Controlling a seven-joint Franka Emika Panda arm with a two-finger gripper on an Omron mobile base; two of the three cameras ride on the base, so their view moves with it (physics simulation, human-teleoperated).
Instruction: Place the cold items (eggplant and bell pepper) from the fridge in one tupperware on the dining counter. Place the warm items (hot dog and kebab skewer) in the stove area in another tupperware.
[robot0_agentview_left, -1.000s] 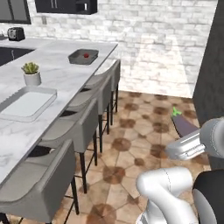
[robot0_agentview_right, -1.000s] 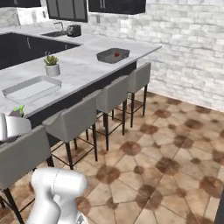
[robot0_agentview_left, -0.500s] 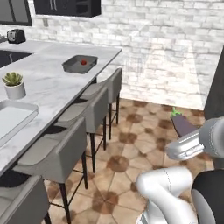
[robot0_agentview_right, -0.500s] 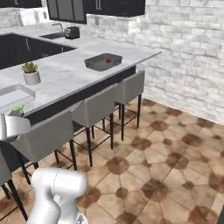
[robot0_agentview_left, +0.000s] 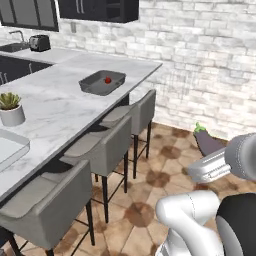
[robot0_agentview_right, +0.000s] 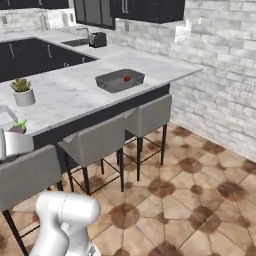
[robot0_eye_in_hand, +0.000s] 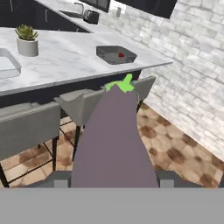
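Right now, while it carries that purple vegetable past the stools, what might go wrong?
The eggplant sticks out well beyond the gripper, held at one end only, so it could perhaps slip loose over the tiled floor. The stools stand close under the dining counter; a wide swing might clip one. The grey tray already holds a small red thing and is the tupperware for the cold items.

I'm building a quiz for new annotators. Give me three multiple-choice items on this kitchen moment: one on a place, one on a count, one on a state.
1. Where is the small red item?
A. in the dark tray
B. on a stool
C. on the floor

2. How many grey stools stand along the counter?
A. one
B. four
C. five

3. What is the gripper doing?
A. hanging open
B. holding the eggplant
C. holding the plant

Answers:
1 A, it lies inside the dark tray.
2 B, four stools line the counter.
3 B, the eggplant juts from the gripper.
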